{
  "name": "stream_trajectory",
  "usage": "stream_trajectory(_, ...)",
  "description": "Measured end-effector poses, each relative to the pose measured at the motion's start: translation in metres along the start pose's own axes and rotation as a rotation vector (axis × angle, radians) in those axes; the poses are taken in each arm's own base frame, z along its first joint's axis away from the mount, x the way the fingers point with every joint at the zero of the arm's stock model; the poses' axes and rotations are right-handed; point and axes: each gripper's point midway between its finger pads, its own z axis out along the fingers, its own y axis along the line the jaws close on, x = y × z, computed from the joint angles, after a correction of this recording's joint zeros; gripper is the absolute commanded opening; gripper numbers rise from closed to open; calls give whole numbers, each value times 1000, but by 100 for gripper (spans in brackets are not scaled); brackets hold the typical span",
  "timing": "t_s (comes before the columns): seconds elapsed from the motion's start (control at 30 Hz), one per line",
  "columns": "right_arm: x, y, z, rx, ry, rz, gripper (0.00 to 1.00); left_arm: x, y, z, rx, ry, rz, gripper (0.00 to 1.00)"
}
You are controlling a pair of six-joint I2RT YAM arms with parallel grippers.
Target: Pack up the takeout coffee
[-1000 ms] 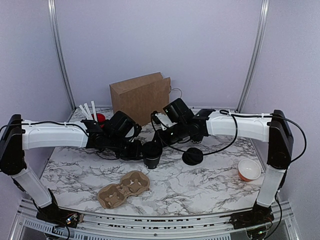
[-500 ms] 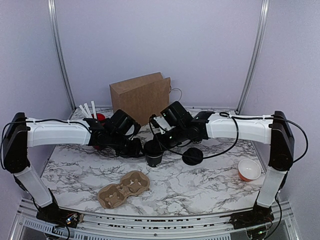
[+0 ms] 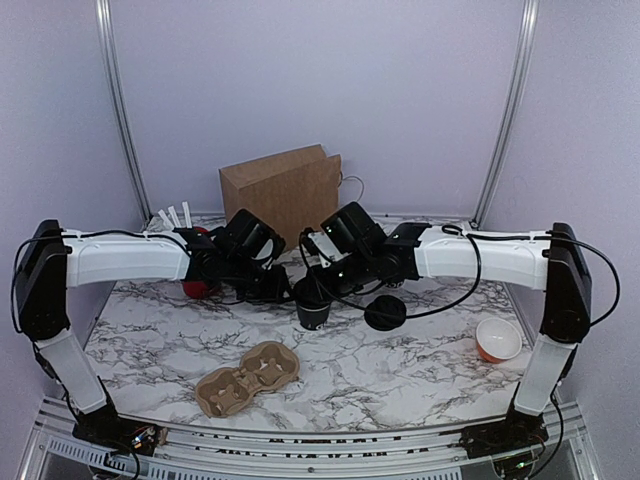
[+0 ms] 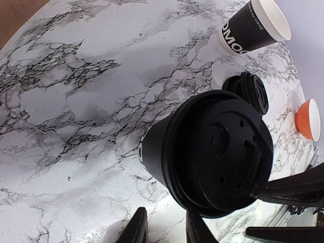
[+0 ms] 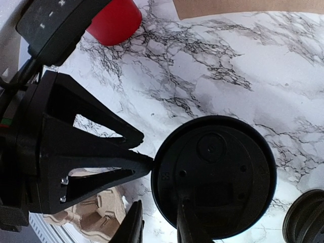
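Reaching in from the left with the left gripper, tips against the left edge of the black lid, jaws parted only narrowly; cannot tell whether nipping the rim or merely touching it. Finding next, mid-table and squarely between both grippers, the takeout coffee: lid on, long axis upright. Meeting it from the right and slightly far with the right gripper, jaws likewise held to a narrow gap, lid rim in line with that gap; again cannot tell whether pinched. Placing the cup, then, just right of the left jaws and just left of the right jaws, with neither arm clearly nearer. Probably calls for a firm hold from one side and a lift straight along that upright axis, then a carry near and left to the cardboard carrier. Keep it level to avoid tipping.
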Motion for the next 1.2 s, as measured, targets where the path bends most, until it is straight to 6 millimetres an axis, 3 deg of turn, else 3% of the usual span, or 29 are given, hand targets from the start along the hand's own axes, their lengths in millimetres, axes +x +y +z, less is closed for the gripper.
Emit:
stream_trajectory(0.27, -6, -8, -4, 33, -25, 22, 24, -12, 1, 0, -1, -16, 4, 26)
stream_trajectory(0.4, -21, -16, -21, 45, -75, 40, 26, -24, -6, -1, 13, -39, 15, 26)
stream_trajectory(0.6, -37, -43, -51, 81, -150, 85, 27, -28, -8, 13, 16, -22, 22, 26)
stream_trajectory(0.87, -13, -76, -47, 139, -114, 132, 28, -42, -20, 30, 38, -14, 44, 26)
stream_trajectory(1.03, -1, -87, -44, 158, -92, 156, 28, -55, -29, 35, 57, -27, 55, 26)
stream_trajectory(1.2, 5, -96, -50, 165, -104, 187, 27, -56, -26, 35, 44, -24, 59, 26)
